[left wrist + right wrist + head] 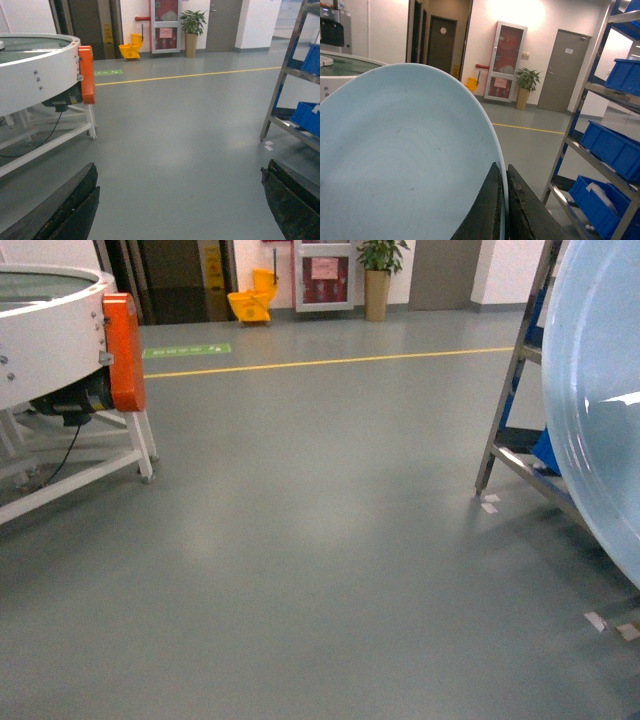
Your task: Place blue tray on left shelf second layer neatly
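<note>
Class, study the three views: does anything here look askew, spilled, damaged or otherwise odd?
Nothing looks spilled or broken. The one unusual sight is the blue tray, pinched at its rim by the right gripper and carried on edge. The left gripper is open and holds nothing.

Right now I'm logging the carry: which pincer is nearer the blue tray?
Right. The right pincer is clamped on the blue tray at its rim; the left pincer is open over bare floor, no tray in its view.

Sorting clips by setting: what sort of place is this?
Probably an industrial or warehouse-style hall, not a home: a steel rack holding blue crates, a grey floor with a yellow line, and a mop bucket by the far wall.
</note>
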### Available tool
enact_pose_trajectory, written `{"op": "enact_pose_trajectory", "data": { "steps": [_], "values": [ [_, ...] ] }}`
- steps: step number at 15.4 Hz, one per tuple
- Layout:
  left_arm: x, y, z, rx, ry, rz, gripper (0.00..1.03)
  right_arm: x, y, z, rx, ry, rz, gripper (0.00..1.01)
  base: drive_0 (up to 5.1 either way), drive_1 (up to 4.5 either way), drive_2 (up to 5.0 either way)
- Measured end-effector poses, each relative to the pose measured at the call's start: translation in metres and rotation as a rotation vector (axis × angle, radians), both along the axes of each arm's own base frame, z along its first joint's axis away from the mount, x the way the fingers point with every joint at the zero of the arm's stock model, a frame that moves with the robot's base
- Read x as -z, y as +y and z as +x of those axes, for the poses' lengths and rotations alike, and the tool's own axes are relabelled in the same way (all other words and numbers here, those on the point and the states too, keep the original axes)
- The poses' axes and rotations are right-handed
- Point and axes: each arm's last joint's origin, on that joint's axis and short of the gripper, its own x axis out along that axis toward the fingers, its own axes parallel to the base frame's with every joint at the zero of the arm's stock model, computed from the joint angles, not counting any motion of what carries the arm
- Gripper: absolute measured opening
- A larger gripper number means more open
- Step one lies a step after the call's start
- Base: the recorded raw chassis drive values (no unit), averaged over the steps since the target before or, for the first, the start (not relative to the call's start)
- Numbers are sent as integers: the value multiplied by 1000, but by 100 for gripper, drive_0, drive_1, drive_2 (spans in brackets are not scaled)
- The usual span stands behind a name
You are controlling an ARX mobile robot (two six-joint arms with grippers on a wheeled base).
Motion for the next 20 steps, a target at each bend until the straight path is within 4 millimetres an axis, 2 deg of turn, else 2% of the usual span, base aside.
{"op": "enact_pose_trajectory", "data": {
  "steps": [14, 20],
  "values": [
    [0, 0, 0, 3, 1, 0, 98, 0, 0, 0, 1, 1, 0, 2, -155, 271, -581],
    [0, 0, 0, 3, 2, 0, 98, 1, 0, 0, 1, 2, 0, 2, -166, -166, -166]
  ]
}}
